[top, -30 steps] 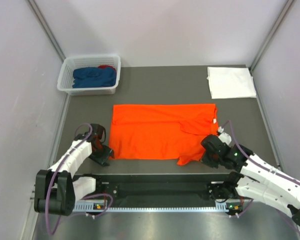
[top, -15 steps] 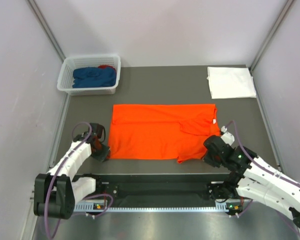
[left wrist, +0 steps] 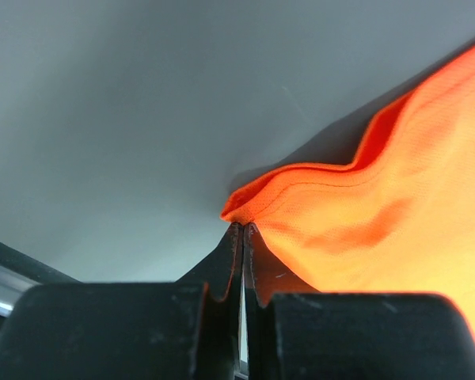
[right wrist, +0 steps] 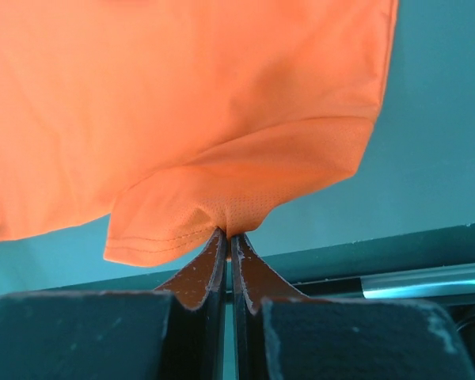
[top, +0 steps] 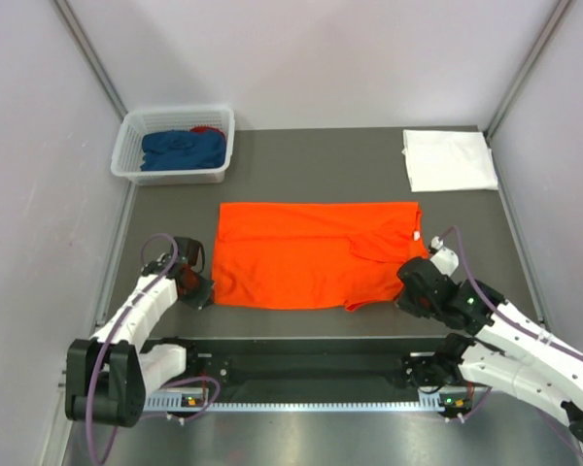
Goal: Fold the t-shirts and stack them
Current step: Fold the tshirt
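Note:
The bright orange t-shirt [top: 311, 254] lies spread flat in the middle of the table. My left gripper [top: 206, 291] is shut on its near left corner [left wrist: 249, 207]. My right gripper [top: 405, 301] is shut on its near right edge, pinching a fold of the cloth [right wrist: 222, 214] by the sleeve. A folded white t-shirt [top: 450, 160] rests at the far right. A dark blue t-shirt [top: 182, 149] and a bit of a red t-shirt [top: 208, 128] sit in the white basket [top: 131, 165] at the far left.
The basket stands against the far left wall. Grey walls close in on both sides. A black rail [top: 311, 354] runs along the near edge between the arm bases.
My left gripper has shut on the orange shirt's near left corner. My right gripper has drawn its pinched edge slightly right and away from the rail.

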